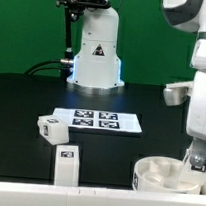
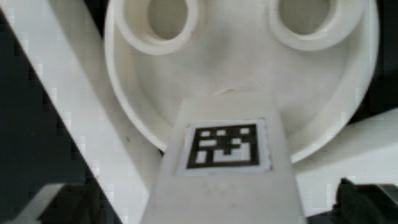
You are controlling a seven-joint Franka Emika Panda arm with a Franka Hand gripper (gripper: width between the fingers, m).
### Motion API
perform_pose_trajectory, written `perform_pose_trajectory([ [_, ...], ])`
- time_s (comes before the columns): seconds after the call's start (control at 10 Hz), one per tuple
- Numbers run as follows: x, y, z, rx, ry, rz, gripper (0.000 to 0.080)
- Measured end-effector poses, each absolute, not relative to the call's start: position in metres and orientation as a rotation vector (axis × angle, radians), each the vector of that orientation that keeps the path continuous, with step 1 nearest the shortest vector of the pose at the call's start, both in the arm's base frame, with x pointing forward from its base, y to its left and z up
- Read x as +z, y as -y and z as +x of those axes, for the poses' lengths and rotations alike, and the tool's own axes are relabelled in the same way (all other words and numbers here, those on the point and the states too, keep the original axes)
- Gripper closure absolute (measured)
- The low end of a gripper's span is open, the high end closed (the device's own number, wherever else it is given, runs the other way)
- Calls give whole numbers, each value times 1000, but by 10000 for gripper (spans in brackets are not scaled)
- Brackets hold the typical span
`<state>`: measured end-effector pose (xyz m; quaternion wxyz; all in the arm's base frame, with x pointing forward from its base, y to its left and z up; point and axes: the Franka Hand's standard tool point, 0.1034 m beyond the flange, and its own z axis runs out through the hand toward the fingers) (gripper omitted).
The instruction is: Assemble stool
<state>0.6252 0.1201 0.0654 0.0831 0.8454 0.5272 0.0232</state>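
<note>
**While the seat sits by the table's front edge**

Because the stool's round seat (image 1: 165,177) lies dish-side up near the front edge, toward the exterior view's right, my gripper (image 1: 195,158) is on that side, around a tagged leg that stands in it. In the wrist view the seat's sockets (image 2: 164,22) face me. The tagged leg (image 2: 228,146) runs between my dark fingers (image 2: 68,203), which stand apart on either side of it. Whether they press the plastic I cannot tell.

One leg (image 1: 54,129) lies just beside the marker board (image 1: 93,119), and another leg (image 1: 66,164) stands nearer the front. Bare black table (image 1: 31,95) lies between them and the seat, which I judge enough room to draw it inward. The front edge is close, so an outward shove looks risky.
</note>
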Motion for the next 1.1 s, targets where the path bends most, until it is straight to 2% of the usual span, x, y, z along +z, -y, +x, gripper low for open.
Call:
perform_pose_trajectory([
  [0.1, 65, -120, 625, 76, -1511, 2565, 407],
  [0.2, 66, -120, 625, 86, -1414, 2622, 407],
  [0.3, 66, -120, 625, 95, -1318, 2674, 464],
  [0.5, 67, -111, 631, 105, -1132, 2782, 464],
  [0.7, 67, -96, 639, 129, -690, 2968, 464],
  [1.1, 66, -95, 637, 117, -332, 3041, 464],
])
